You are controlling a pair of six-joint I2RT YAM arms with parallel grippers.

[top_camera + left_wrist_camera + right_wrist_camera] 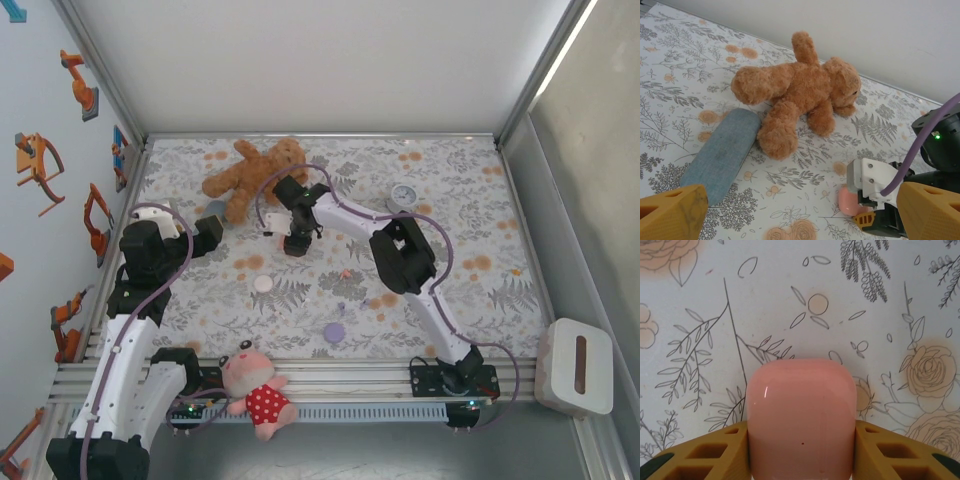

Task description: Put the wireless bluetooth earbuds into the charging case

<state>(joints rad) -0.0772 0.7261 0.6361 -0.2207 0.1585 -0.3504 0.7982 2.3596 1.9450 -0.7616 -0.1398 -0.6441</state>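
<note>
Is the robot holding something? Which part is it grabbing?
Yes. The right hand squeezes the pink case by its two opposite sides, one finger on each. The left hand is open and holds nothing.

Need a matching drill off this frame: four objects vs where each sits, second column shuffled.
1. teddy bear
2. pink case
3. doll in red dotted dress
4. purple round case

A. on the near metal rail
B. lying by the blue-grey pouch
C. between the right gripper's fingers
D. on the cloth, near its front edge

Pairs: 1-B, 2-C, 3-A, 4-D
</note>
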